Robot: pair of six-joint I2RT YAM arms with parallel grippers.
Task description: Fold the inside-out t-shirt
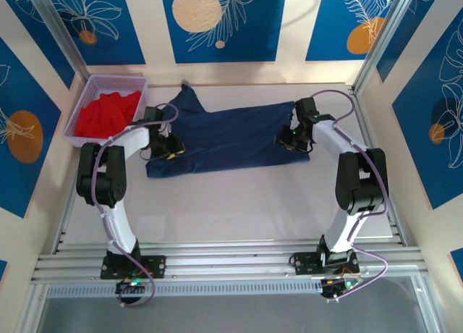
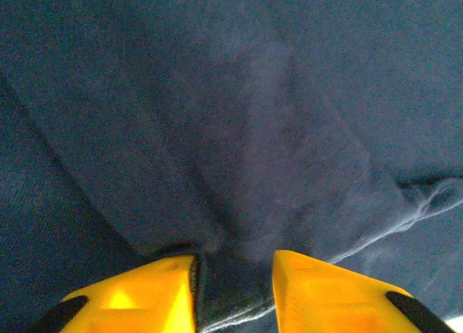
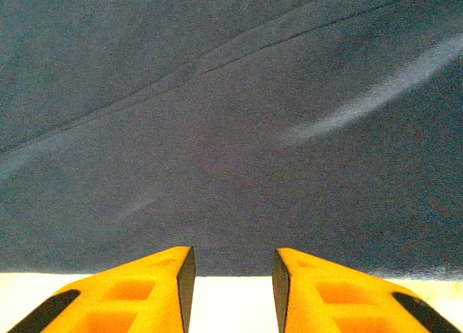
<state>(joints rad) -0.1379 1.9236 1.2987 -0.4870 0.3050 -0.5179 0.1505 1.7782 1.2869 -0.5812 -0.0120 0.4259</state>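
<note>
1. The left gripper (image 2: 233, 264) is closing on a bunched fold of the inside-out t-shirt (image 1: 224, 137), with creases fanning away from its yellow fingers (image 2: 145, 297).
2. The right gripper (image 3: 233, 255) sits at the shirt's edge. Its jaws are a little apart, with the pale table (image 3: 231, 304) showing between them; I cannot tell whether they grip the hem.
3. The navy shirt lies spread across the far middle of the table. One arm works at each end, and one corner of the cloth points toward the back wall.
4. In the far left corner, a lavender basket (image 1: 88, 87) holds a bright red garment (image 1: 108, 114), near the shirt's left end.
</note>
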